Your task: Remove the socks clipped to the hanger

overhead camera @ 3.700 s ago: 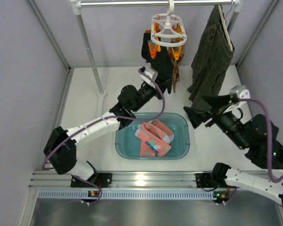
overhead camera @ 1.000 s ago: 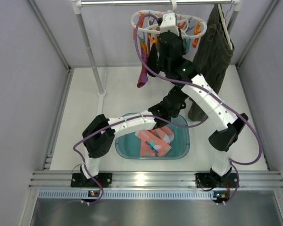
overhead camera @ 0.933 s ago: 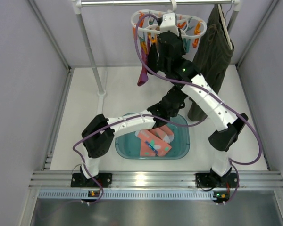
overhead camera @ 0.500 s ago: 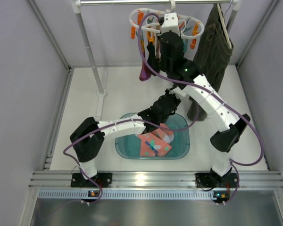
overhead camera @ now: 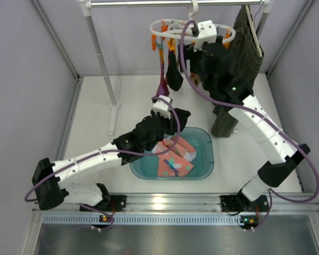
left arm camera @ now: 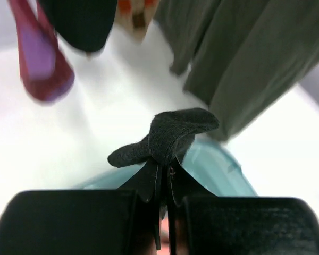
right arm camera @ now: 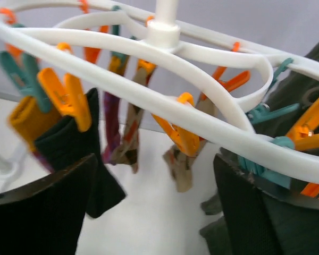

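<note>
Pale grey walls (overhead camera: 21,79), white floor (overhead camera: 90,122), metal rail (overhead camera: 138,3) overhead, light seemingly even

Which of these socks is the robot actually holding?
The plain black sock pinched in the left end effector above the teal basin; the other socks hang clipped to the white hanger or lie in the basin.

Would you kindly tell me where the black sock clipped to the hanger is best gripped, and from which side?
Grip the black sock by its loose lower half, below the orange clip pinching its top. It hangs flat and free, so probably come from the arms' side, fingers either side of the fabric, and pull down; the maroon sock hangs close beside it.
</note>
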You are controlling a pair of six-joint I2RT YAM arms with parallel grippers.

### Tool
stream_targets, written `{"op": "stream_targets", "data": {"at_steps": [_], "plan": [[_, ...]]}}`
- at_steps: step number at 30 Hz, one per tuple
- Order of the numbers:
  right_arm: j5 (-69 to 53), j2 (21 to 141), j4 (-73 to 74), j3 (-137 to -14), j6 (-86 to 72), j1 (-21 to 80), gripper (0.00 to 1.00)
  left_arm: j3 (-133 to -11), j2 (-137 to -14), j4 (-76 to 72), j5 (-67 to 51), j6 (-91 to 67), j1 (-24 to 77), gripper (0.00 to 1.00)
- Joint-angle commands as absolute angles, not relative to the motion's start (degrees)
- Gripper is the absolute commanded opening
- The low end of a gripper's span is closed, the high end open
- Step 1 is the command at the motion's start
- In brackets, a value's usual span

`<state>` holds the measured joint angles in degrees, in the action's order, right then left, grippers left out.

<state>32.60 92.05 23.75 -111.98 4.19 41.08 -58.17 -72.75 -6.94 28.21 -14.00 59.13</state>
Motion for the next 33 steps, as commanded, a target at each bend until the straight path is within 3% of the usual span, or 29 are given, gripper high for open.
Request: {"op": "stream_targets", "data": {"at_steps": [1, 3, 11, 13, 14, 15, 17, 18, 23, 27, 33], "plan": [[21.4, 85.7, 24.3, -110.4, 2.5, 40.0, 0.92, -54.1, -68.1, 7.5, 24.2, -24.3, 59.3, 0.00], [16.6, 84.3, 26.1, -109.3, 1.8, 39.9, 0.99, -51.5, -65.8, 9.7, 17.8, -26.5, 59.3, 0.00], [-1.3, 74.3, 32.1, -102.2, 0.4, 39.8, 0.99, -48.0, -59.8, 14.8, 6.1, -32.1, 59.7, 0.01], [-5.8, 70.3, 32.2, -99.5, 0.4, 39.7, 0.99, -47.0, -59.9, 15.4, 5.5, -33.2, 59.9, 0.09], [-6.6, 69.0, 32.0, -97.1, -1.6, 39.8, 0.99, -46.2, -60.7, 15.4, 4.7, -33.4, 60.0, 0.16], [-7.0, 67.8, 31.8, -95.8, -1.8, 39.7, 0.99, -46.1, -61.8, 15.5, 4.2, -33.3, 60.1, 0.36], [-6.5, 64.2, 31.4, -91.8, -2.4, 39.8, 0.99, -46.1, -63.9, 16.5, 3.8, -33.0, 60.2, 0.63], [-5.6, 62.9, 31.4, -90.5, -2.5, 39.7, 0.99, -46.3, -65.0, 16.7, 4.5, -33.2, 60.2, 0.98], [-3.2, 55.6, 31.6, -81.8, -3.3, 39.6, 0.99, -51.0, -61.5, 19.4, 11.4, -31.4, 60.4, 0.99], [-0.6, 50.5, 31.6, -77.4, -3.9, 39.3, 0.99, -60.0, -59.2, 22.2, 26.2, -27.5, 60.2, 0.99], [7.4, 42.3, 28.4, -68.2, -6.9, 39.3, 0.99, -70.7, -68.2, 19.7, 24.8, -21.7, 53.1, 0.99]]}}
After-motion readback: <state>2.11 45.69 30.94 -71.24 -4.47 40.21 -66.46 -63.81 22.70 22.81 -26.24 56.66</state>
